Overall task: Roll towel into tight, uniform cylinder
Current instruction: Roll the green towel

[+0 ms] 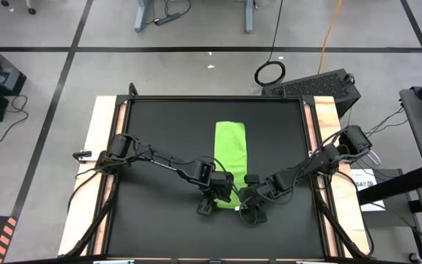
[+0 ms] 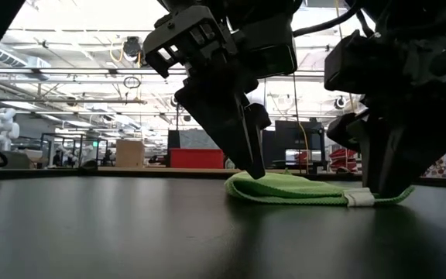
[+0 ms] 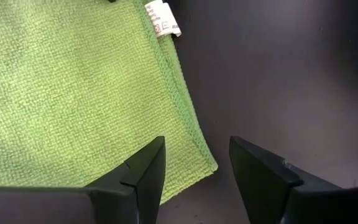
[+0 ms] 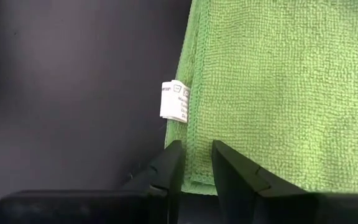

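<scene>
The soft, light towel [image 1: 230, 150] lies folded flat mid-worktop [image 1: 160, 132], so grab its floppy near corners: the left tool [image 3: 196, 168] stands apart over one, the right tool [image 4: 196, 163] nearly together around the other's edge.

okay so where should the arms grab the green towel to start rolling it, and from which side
Probably the near short edge, at its two corners, from above. The towel lies flat as a long folded strip running away from the arms, so that end gives a straight start. The left gripper is open over one corner; the right gripper straddles the hem below the white tag.
</scene>
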{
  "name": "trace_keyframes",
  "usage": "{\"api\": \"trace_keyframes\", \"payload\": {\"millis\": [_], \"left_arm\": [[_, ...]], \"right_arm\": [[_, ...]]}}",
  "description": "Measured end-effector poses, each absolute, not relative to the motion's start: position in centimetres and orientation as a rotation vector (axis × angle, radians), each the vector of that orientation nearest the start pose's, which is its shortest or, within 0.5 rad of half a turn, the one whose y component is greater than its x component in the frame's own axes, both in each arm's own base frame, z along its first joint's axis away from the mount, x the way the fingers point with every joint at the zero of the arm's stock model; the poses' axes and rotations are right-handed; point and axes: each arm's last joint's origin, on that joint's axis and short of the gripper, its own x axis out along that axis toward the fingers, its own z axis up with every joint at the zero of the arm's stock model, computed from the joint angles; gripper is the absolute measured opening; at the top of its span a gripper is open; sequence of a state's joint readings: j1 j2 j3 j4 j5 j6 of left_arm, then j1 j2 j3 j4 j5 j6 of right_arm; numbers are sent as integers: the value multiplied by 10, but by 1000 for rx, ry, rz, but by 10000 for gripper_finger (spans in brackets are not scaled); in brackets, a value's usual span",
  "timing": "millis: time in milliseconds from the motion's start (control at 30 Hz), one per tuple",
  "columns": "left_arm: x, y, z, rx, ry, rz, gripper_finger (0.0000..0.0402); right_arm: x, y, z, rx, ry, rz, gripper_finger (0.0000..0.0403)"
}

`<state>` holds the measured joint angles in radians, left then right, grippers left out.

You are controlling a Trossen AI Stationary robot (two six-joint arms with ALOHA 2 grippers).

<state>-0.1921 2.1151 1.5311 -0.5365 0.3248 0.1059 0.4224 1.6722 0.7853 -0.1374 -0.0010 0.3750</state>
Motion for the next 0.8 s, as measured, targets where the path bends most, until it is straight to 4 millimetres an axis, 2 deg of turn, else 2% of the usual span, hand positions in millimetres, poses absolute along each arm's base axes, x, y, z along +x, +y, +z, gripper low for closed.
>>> {"api": "trace_keyframes", "payload": {"millis": [233,433,600,800], "left_arm": [[426,-92,159,17,1105,-521,182],[425,-93,159,-1,1111,-511,182],[425,-94,159,0,1112,-514,182],[424,-100,159,6,1112,-527,182]], "right_arm": [[271,123,131,121,1061,166,74],[271,123,131,135,1063,153,12],[271,123,131,156,1065,141,5],[268,124,152,157,1048,150,1]]}}
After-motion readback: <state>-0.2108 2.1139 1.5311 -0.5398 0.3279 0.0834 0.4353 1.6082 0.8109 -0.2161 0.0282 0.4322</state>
